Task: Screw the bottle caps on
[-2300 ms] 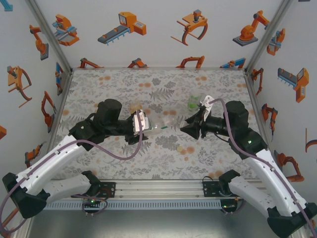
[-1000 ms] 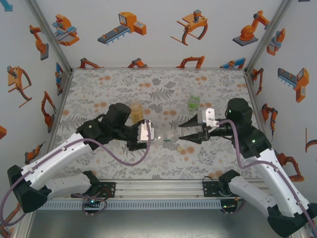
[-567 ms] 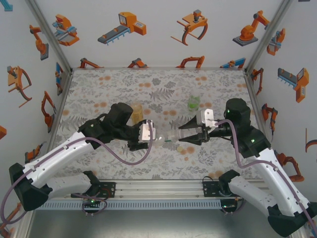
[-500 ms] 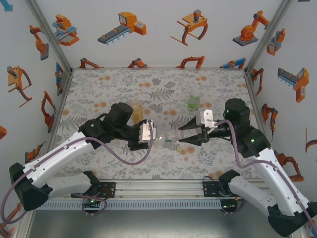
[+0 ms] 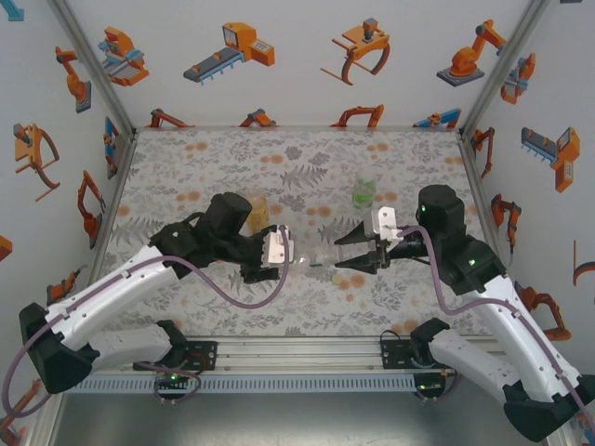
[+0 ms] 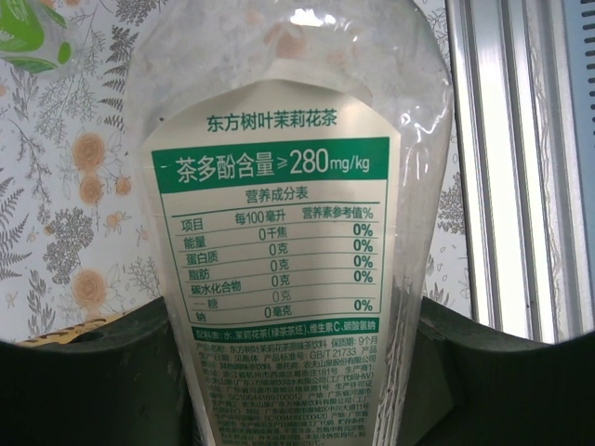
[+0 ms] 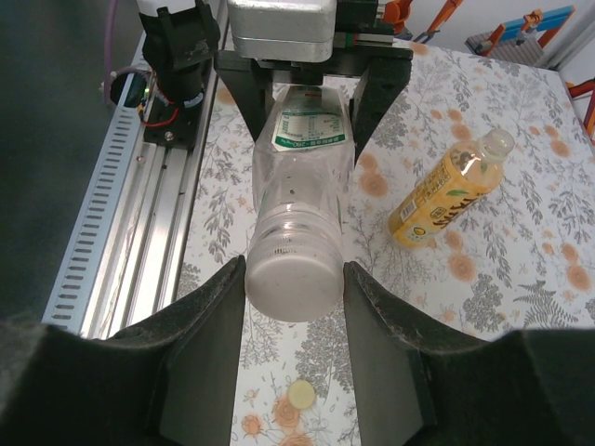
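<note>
Left fingers [image 6: 84, 372]: you have them clamped on the slim bottle [image 5: 311, 258], held level over the bench [image 5: 186, 158].
Right fingers [image 7: 200, 362]: clamped on its white cap [image 7: 293, 279], at the bottle's 3 o'clock end.

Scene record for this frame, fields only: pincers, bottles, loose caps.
left pincer: shut on clear bottle, held level above the table
right pincer: shut on white cap at that bottle's mouth
yellow bottle: on table, neck uncapped
green bottle: on table, beyond right pincer
loose cap: pale yellow, on table near right pincer
</note>
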{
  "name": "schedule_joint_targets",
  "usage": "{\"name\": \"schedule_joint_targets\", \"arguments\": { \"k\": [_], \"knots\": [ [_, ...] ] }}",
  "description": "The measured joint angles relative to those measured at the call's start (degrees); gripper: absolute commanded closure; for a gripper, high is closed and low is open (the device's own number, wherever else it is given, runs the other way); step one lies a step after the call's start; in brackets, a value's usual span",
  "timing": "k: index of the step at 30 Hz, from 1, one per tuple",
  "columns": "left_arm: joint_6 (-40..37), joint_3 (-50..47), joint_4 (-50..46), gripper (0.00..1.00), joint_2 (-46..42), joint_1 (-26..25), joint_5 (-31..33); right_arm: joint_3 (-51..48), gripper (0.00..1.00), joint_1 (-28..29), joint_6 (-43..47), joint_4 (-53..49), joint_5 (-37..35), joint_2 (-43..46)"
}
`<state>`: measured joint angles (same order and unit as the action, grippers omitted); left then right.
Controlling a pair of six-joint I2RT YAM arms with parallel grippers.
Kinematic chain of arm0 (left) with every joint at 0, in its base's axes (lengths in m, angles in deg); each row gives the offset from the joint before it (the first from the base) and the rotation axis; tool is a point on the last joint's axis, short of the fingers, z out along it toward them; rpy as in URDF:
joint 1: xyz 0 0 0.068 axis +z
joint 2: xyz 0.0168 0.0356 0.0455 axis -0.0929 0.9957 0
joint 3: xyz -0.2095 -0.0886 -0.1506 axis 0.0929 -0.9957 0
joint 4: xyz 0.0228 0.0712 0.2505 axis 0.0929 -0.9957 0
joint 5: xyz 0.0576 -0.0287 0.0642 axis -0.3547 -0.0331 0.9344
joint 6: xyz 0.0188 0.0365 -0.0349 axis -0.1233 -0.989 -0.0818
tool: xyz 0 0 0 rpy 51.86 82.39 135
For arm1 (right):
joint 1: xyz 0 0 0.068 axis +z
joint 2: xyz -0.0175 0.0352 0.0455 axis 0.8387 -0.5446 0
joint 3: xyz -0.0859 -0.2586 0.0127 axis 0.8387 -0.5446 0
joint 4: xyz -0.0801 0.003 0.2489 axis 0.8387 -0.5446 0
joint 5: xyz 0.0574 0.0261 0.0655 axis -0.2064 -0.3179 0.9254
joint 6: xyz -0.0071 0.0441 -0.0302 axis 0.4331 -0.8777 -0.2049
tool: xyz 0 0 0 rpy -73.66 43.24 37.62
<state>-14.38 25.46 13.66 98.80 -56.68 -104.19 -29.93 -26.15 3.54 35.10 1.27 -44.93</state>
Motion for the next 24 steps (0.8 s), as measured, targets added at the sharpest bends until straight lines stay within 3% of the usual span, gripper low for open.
{"name": "schedule_joint_targets", "arguments": {
  "k": [24],
  "knots": [
    [0.0,0.3,-0.2,1.00,0.0,0.0,0.0,0.0,0.77,1.3,-0.5,0.2,-2.2,0.1]
  ]
}}
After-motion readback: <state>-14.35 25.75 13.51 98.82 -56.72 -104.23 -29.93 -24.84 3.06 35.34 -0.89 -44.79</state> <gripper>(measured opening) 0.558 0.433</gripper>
